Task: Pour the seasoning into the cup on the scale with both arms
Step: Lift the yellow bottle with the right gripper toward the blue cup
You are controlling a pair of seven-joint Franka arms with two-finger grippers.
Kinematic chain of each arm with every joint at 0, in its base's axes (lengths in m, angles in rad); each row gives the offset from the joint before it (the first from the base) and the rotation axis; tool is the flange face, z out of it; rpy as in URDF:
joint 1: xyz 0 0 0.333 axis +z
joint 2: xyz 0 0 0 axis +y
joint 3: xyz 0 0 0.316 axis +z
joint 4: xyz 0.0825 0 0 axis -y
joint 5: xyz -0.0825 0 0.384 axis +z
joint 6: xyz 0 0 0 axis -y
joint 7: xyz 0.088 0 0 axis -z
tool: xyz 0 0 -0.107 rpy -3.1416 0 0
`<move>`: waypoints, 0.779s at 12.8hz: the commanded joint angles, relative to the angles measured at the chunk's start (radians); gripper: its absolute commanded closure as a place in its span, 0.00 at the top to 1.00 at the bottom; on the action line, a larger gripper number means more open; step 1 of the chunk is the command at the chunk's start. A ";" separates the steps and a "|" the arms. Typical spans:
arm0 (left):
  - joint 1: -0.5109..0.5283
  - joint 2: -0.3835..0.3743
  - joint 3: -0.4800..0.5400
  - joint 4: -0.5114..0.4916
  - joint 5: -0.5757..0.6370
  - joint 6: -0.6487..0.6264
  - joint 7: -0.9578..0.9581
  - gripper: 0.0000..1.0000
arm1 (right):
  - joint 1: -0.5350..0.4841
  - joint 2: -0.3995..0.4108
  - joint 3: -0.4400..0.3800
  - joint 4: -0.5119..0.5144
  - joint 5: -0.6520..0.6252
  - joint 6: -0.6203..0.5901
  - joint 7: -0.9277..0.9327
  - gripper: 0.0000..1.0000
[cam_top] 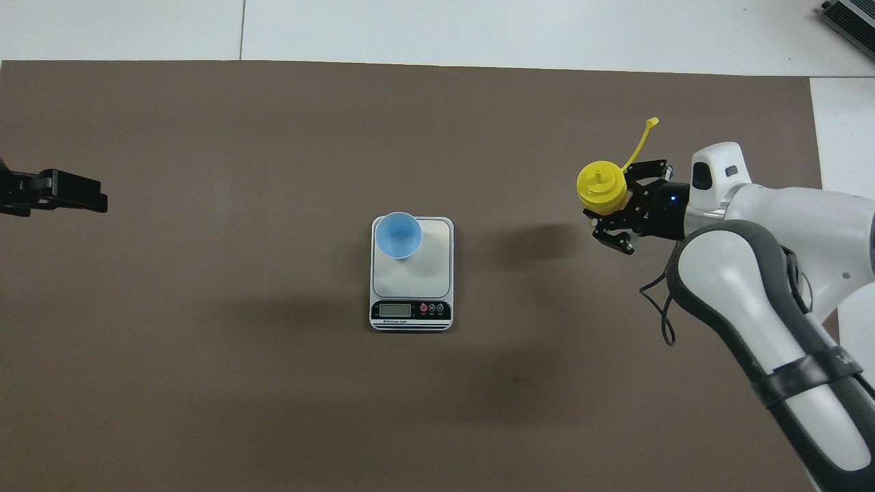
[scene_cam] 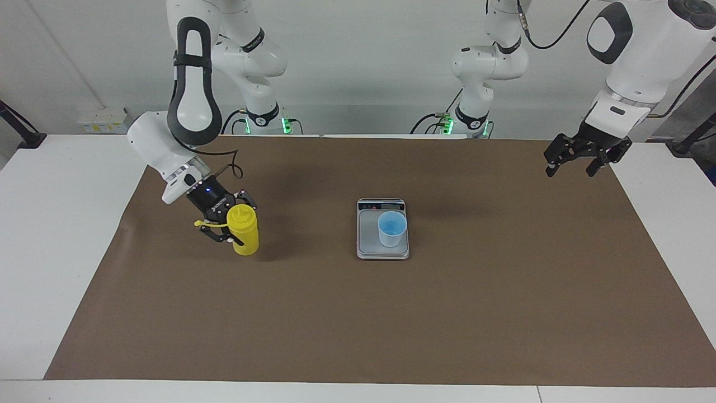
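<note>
Right pincer (scene_cam: 227,224) clamped; left pincer (scene_cam: 574,162) spread, waiting.

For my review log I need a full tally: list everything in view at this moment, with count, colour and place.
yellow squeeze bottle: one, yellow, roughly upright, held at the right arm's end of the mat, cap strap hanging open.
cup: one, light blue, on the scale, at the part of its platform farther from the robots and toward the left arm's end.
scale: one, silver-grey, mid-mat, display edge nearest the robots.
mat: one, brown, covering most of the table.
table: one, white.
right gripper: one, black, jaws shut on the yellow squeeze bottle.
left gripper: one, black, jaws open, waiting in the air over the mat's edge at the left arm's end.
</note>
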 commanded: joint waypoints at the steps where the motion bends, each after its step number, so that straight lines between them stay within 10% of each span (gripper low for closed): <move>1: 0.003 -0.020 0.002 -0.016 -0.014 -0.003 0.005 1.00 | 0.061 -0.007 -0.002 0.022 -0.136 0.028 0.115 0.51; 10: 0.003 -0.020 0.002 -0.016 -0.014 -0.005 0.005 1.00 | 0.251 0.002 0.003 0.031 -0.778 0.042 0.683 0.51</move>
